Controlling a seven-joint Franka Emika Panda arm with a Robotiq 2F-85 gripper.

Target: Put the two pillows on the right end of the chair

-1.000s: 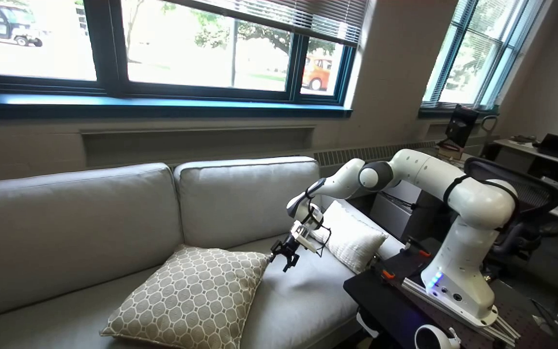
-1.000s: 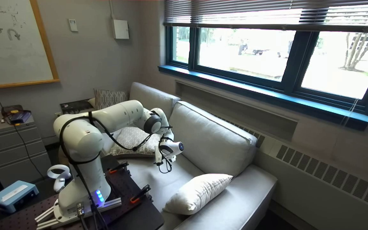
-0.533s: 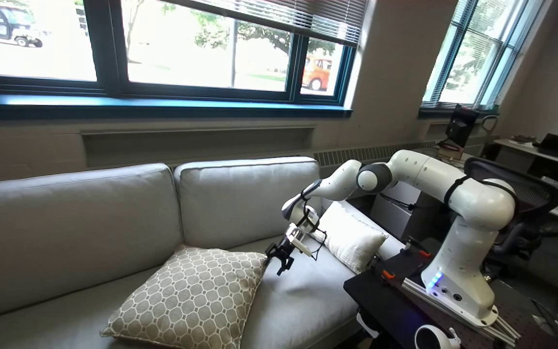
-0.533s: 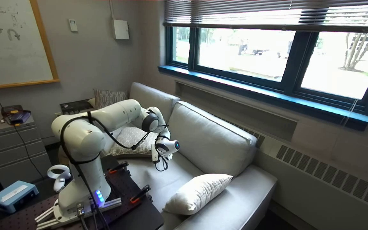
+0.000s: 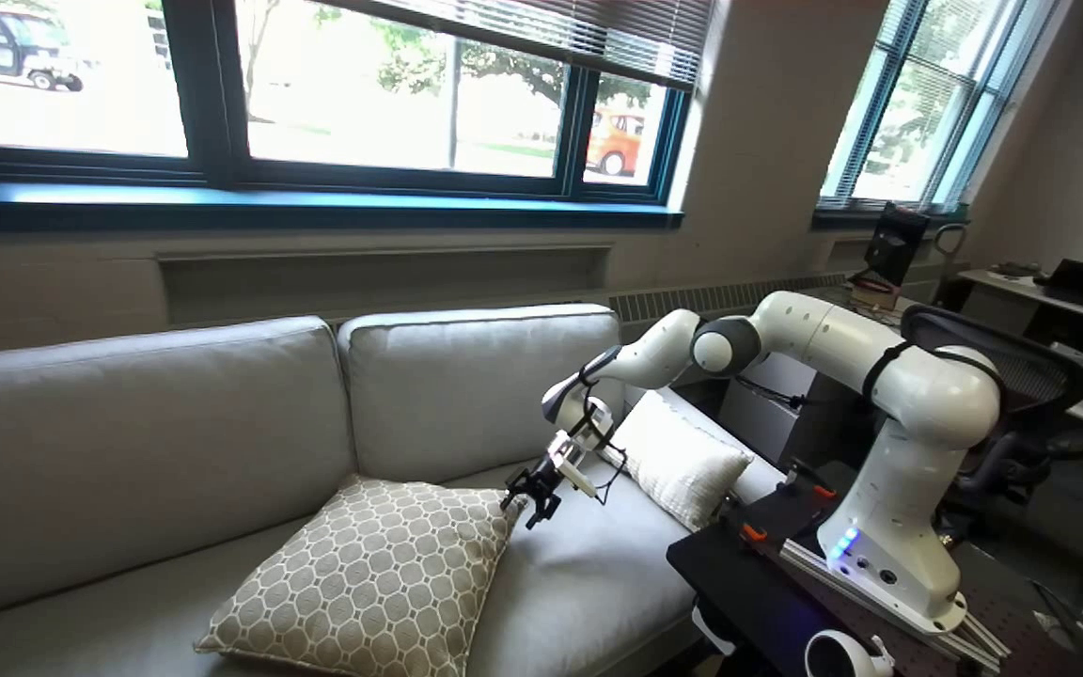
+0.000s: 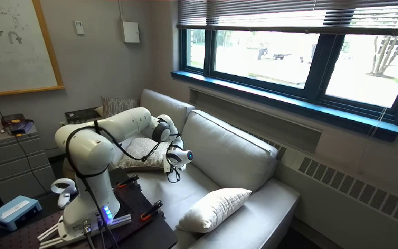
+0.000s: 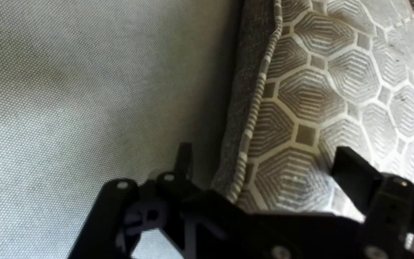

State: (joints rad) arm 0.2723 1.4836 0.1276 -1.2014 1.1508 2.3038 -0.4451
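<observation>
The large tan lattice pillow (image 5: pixel 382 574) lies on the seat of the chair, a long grey-beige sofa (image 5: pixel 560 602). The arm partly covers this pillow (image 6: pixel 143 148) in an exterior view. The smaller cream-white pillow (image 5: pixel 678 461) leans at the sofa's armrest end, and also shows there in an exterior view (image 6: pixel 216 209). My gripper (image 5: pixel 519 514) is open and empty at the tan pillow's near-armrest corner. In the wrist view the open fingers (image 7: pixel 266 163) straddle the piped edge of the tan pillow (image 7: pixel 311 93): one finger is over the seat, one over the pillow's top. Contact cannot be told.
The sofa's back cushions (image 5: pixel 485 390) stand behind the seat. The armrest (image 6: pixel 254 221) is beside the white pillow. The black robot table (image 5: pixel 729 564) with orange-tipped clamps stands against the sofa's front. Another patterned pillow (image 6: pixel 117 107) shows in the background.
My gripper has moved a little at the tan pillow's corner. It has stayed open. Both pillows lie as before.
</observation>
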